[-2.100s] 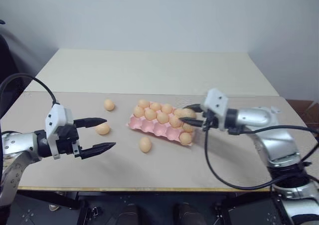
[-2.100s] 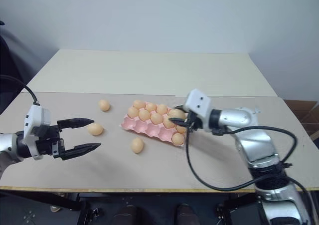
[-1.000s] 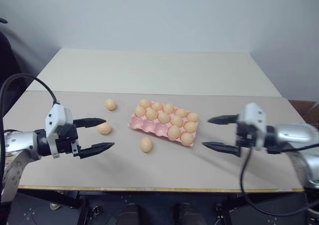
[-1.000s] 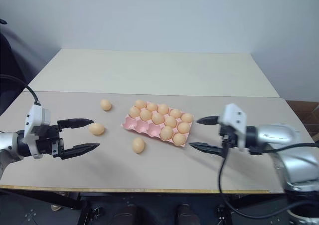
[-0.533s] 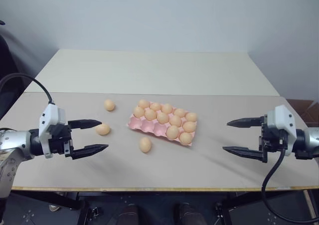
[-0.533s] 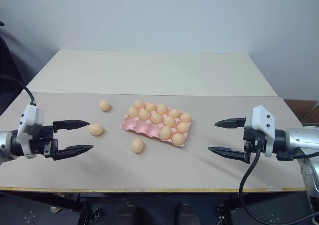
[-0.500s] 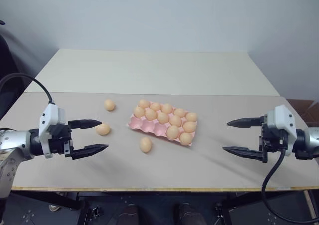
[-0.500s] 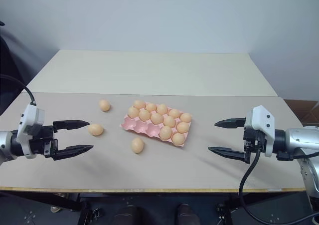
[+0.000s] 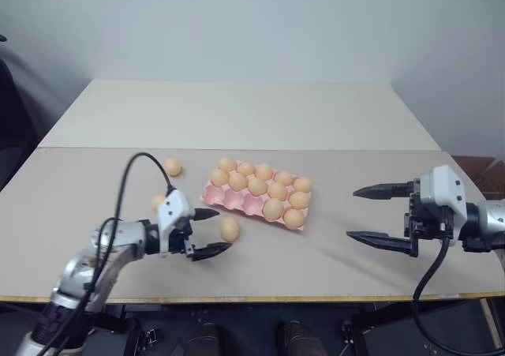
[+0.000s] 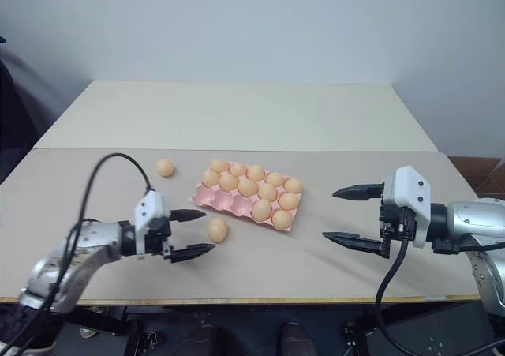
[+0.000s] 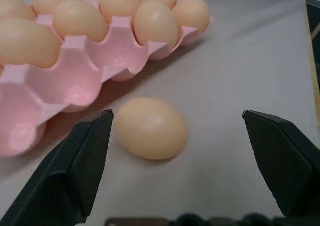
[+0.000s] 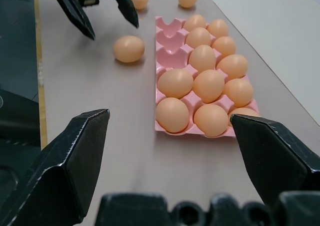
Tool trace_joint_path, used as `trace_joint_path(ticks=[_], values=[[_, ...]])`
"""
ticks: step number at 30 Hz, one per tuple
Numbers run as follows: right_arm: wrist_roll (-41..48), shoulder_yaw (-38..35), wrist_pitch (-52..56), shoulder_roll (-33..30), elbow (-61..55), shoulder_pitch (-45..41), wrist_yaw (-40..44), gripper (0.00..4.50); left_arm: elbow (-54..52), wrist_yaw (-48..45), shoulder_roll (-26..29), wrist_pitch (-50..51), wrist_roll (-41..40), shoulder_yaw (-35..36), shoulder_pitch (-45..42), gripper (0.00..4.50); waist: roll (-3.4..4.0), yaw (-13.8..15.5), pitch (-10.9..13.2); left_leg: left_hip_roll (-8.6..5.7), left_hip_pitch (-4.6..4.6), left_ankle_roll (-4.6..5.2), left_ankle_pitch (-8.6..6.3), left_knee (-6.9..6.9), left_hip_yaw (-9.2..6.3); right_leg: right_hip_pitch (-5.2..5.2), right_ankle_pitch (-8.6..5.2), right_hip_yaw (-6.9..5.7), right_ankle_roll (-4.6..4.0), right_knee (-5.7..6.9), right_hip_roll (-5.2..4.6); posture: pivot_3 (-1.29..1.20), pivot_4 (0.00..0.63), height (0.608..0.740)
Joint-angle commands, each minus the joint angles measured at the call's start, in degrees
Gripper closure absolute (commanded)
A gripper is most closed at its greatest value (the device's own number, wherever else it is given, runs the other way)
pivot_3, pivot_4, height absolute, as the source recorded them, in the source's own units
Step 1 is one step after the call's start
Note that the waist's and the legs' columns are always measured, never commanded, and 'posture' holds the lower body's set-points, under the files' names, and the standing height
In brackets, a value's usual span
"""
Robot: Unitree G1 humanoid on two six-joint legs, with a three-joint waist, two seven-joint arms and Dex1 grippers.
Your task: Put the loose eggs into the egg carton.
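Table, pale and in two slabs, is carrying everything on its near slab. Carton, pink moulded tray, is lying near the middle at a slant, lidless, cups up so eggs can drop straight in. Twelve eggs are sitting in its cups; the three bare cups are lying along the near-left edge, facing the left arm, which looks like the reason that arm is working this side.

Right gripper is hanging to the right, well apart from the carton, fingers spread wide and holding nothing; likely parked clear of the work. Left gripper is reaching in low from the near left, fingers apart, empty, lined up either side of the nearest loose egg, one finger just beside it in the wrist view, not yet touching as far as I can tell.

Loose eggs, three in all: that one just near of the carton; a second partly hidden behind the left wrist; a third farther back to the left. All are looking alike, smooth, pale orange-tan, each about one cup's fill.
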Motion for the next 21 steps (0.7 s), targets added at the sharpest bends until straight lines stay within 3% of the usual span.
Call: trace_joint_path(ticks=[1, 9, 12, 17, 21], values=[[1.69, -1.67, 0.02, -0.74, -2.39, 0.15, -0.67, 0.01, 1.07, 1.71, -0.99, -1.54, 3.17, -1.64, -1.52, 0.00, 0.00, -0.01, 0.00, 0.00, 0.01, 0.00, 0.00, 0.00, 0.00, 0.00, 0.00, 0.01, 0.00, 0.00, 0.00, 0.00, 0.150, 0.740], [2.64, -2.52, 0.43, -0.75, -4.41, 1.49, -2.22, 0.01, 3.69, 4.85, -4.38, -1.08, 6.72, -3.08, -3.19, 0.00, -0.01, 0.00, 0.00, -0.04, 0.01, 0.01, 0.00, 0.00, 0.04, 0.00, 0.02, 0.08, 0.04, -0.01, -0.02, 0.00, 0.150, 0.740], [2.83, -2.56, 0.27, -0.85, -4.55, 1.94, -2.56, 0.00, 3.92, 5.70, -5.13, -0.92, 6.81, -2.63, -3.34, 0.64, -0.01, -0.03, 0.00, -0.04, 0.03, 0.01, 0.00, 0.00, 0.06, 0.00, 0.03, 0.13, 0.04, -0.01, -0.02, 0.00, 0.150, 0.740], [3.06, -2.20, 0.15, -0.91, -4.49, 1.93, -3.07, 0.00, 1.46, 3.24, -3.27, 0.03, 3.73, 0.07, -1.65, 2.11, -0.01, -0.08, 0.00, -0.04, 0.04, 0.01, 0.00, 0.00, 0.07, 0.00, 0.03, 0.15, 0.05, -0.01, -0.01, 0.00, 0.150, 0.740], [3.08, -2.00, 0.01, -0.88, -4.36, 1.82, -3.23, 0.00, -1.10, -1.01, 0.42, -0.34, -0.29, 4.50, 0.59, 2.11, -0.01, -0.16, 0.00, -0.02, 0.05, 0.02, -0.02, 0.00, 0.09, -0.03, 0.03, 0.17, 0.04, -0.01, 0.00, 0.00, 0.150, 0.740]])
